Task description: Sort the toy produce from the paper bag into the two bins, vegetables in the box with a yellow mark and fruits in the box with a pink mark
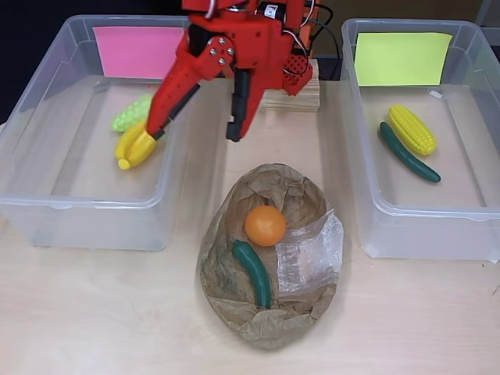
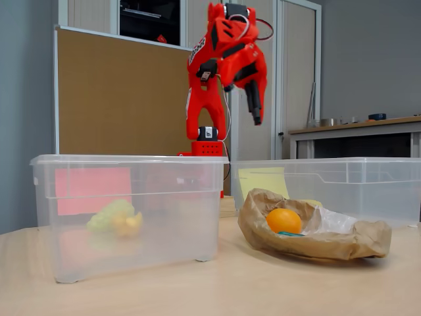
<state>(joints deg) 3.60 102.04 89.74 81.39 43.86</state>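
Observation:
My red gripper (image 1: 197, 133) hangs open and empty, high over the gap between the left bin and the paper bag (image 1: 266, 312). Its black finger (image 2: 255, 102) points down. The crumpled bag lies open at the table's centre with an orange (image 1: 265, 225) (image 2: 284, 220) and a dark green cucumber (image 1: 254, 273) in it. The left bin (image 1: 78, 205) with the pink mark (image 1: 139, 51) holds a yellow banana (image 1: 137, 146) and a pale green fruit (image 1: 131, 113). The right bin (image 1: 422, 211) with the yellow mark (image 1: 402, 58) holds a corn cob (image 1: 412, 129) and a green cucumber (image 1: 408, 152).
A piece of clear plastic (image 1: 310, 254) lies on the bag's right side. The arm's base stands on a wooden block (image 1: 301, 94) between the bins at the back. Bare tabletop runs along the front edge.

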